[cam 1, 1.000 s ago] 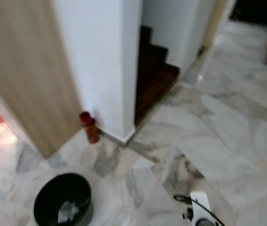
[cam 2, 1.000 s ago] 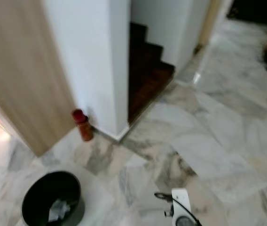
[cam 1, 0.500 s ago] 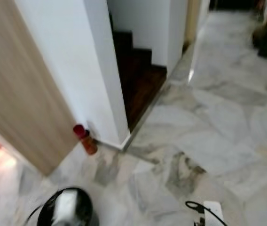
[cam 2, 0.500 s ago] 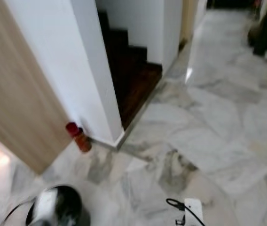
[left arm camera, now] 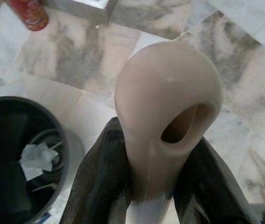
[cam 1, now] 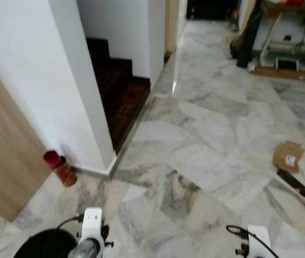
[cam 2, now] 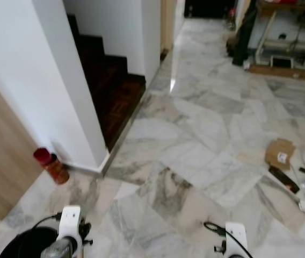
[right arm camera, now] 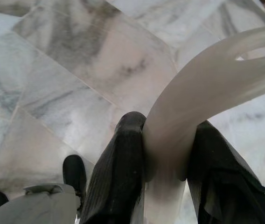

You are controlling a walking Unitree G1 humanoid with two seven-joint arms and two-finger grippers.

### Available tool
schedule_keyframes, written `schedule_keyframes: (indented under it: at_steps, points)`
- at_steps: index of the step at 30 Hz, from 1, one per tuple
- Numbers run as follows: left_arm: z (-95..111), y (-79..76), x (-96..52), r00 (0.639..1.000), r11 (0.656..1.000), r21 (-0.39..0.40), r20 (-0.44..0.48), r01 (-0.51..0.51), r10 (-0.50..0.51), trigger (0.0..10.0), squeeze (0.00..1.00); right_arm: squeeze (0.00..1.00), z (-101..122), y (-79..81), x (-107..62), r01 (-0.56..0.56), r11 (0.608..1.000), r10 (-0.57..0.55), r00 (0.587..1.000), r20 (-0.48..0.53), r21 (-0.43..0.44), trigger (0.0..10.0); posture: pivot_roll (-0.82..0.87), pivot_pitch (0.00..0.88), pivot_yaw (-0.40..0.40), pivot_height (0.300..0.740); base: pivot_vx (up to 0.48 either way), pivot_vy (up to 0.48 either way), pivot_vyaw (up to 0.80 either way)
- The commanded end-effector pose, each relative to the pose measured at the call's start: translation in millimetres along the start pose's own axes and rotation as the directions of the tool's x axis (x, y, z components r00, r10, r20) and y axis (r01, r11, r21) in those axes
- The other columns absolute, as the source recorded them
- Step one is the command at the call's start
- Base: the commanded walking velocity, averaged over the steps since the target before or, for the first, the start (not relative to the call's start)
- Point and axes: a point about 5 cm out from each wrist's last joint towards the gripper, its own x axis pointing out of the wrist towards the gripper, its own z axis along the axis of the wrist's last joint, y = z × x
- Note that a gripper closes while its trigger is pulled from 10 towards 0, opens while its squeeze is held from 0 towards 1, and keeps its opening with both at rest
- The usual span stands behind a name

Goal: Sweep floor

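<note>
Marble floor (cam 1: 195,156) of grey-veined tiles spreads wide and open ahead, running on down a corridor past a white wall corner (cam 1: 96,140) and dark wooden stair steps (cam 1: 117,86) on the left. One red can (cam 1: 60,167) stands at the foot of that corner, beside a wood-grain panel (cam 1: 5,161); any printing on it is too blurred to read. One black bin (left arm camera: 16,154) sits close in at the left, with crumpled white paper inside. Litter lies grouped at the right edge: one flattened cardboard box (cam 1: 288,156) with a small white label that cannot be read, one dark strip (cam 1: 292,183) just beside it, and a few small scraps beyond. The left gripper (left arm camera: 153,186) has both black fingers clamped on a cream handle (left arm camera: 167,116) with a hanging hole at its end. The right gripper (right arm camera: 163,172) is likewise closed around a pale translucent handle (right arm camera: 207,88) that curves away over the tiles.
</note>
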Motion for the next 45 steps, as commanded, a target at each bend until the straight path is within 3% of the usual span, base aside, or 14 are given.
schedule_keyframes:
  at_steps: [1,4,7,9,11,13,16,19,20,23,28,35,45]
  points:
    - [-23,-19.7,-5.7,0.994,0.998,-0.016,-0.088,0.058,-0.059,10.0,0.0,0.0,10,-2.6,1.8,-0.017,0.999,0.017,1.0,0.022,-0.034,10.0,-0.07,0.0,-0.034,0.74,0.0,0.0,0.0]
    - [-31,-10.9,-9.3,0.994,0.999,-0.014,-0.103,0.029,-0.03,10.0,0.0,0.0,12,-1.3,2.2,-0.028,0.999,0.029,0.999,0.026,-0.043,10.0,-0.06,0.0,-0.029,0.74,0.0,0.0,0.0]
    - [-48,13.5,-19.8,0.99,0.999,-0.022,-0.136,-0.044,0.041,10.0,0.0,0.0,14,9.1,2.7,-0.069,0.997,0.07,0.997,0.034,-0.041,10.0,0.0,0.0,0.028,0.74,0.0,0.0,0.0]
    - [-52,17.8,-22.2,0.989,0.999,-0.011,-0.143,-0.048,0.046,10.0,0.0,0.0,15,12.3,2.8,-0.075,0.996,0.077,0.996,0.036,-0.04,10.0,0.0,0.0,0.033,0.74,0.0,0.0,0.0]
    - [-61,33.4,-29.5,0.984,0.997,0.006,-0.164,-0.076,0.076,10.0,0.0,0.0,16,23.5,2.9,-0.086,0.996,0.087,0.995,0.045,-0.014,10.0,-0.01,0.0,0.033,0.74,0.0,0.0,0.0]
    - [-62,40.3,-31.5,0.981,0.996,0.01,-0.169,-0.089,0.09,10.0,0.0,0.0,17,29.2,2.7,-0.094,0.996,0.094,0.994,0.049,-0.004,10.0,-0.01,0.0,0.021,0.74,0.0,0.0,0.0]
    - [-63,63.4,-37.6,0.971,0.985,0.007,-0.167,-0.174,0.172,10.0,0.0,0.0,14,47.6,1.1,-0.151,0.988,0.152,0.987,0.046,-0.008,10.0,-0.02,0.0,0.007,0.74,0.0,0.0,0.0]
    - [-57,88.0,-42.4,0.952,0.96,-0.043,-0.15,-0.276,0.266,10.0,0.0,0.0,9,65.7,-1.3,-0.202,0.979,0.202,0.979,0.016,-0.016,10.0,-0.02,0.0,0.032,0.74,0.0,0.0,0.0]
    - [-57,89.8,-42.7,0.95,0.958,-0.049,-0.15,-0.282,0.273,10.0,0.0,0.0,8,67.6,-1.6,-0.206,0.978,0.206,0.978,0.013,-0.02,10.0,-0.02,0.0,0.032,0.74,0.0,0.0,0.0]
    - [-52,92.1,-41.1,0.952,0.958,-0.054,-0.138,-0.281,0.272,10.0,0.0,0.0,9,77.4,-3.0,-0.227,0.974,0.227,0.974,0.021,-0.009,10.0,-0.03,0.0,0.077,0.74,0.0,0.0,0.0]
    - [-36,80.3,-29.1,0.972,0.977,-0.007,-0.11,-0.211,0.209,10.0,0.0,0.0,15,84.3,-3.1,-0.22,0.974,0.217,0.975,0.043,0.059,10.0,-0.08,0.0,0.094,0.74,0.0,0.0,0.0]
    - [-21,56.7,-15.5,0.986,0.99,-0.004,-0.09,-0.14,0.139,10.0,0.0,0.0,12,67.1,-1.3,-0.175,0.981,0.172,0.984,0.044,0.081,10.0,-0.12,0.0,0.114,0.74,0.0,0.0,0.0]
    - [-27,50.0,-16.1,0.983,0.986,-0.046,-0.102,-0.158,0.153,10.0,0.0,0.0,6,59.3,-1.3,-0.182,0.983,0.181,0.983,0.021,0.013,10.0,-0.1,0.0,0.046,0.74,0.0,0.0,0.0]
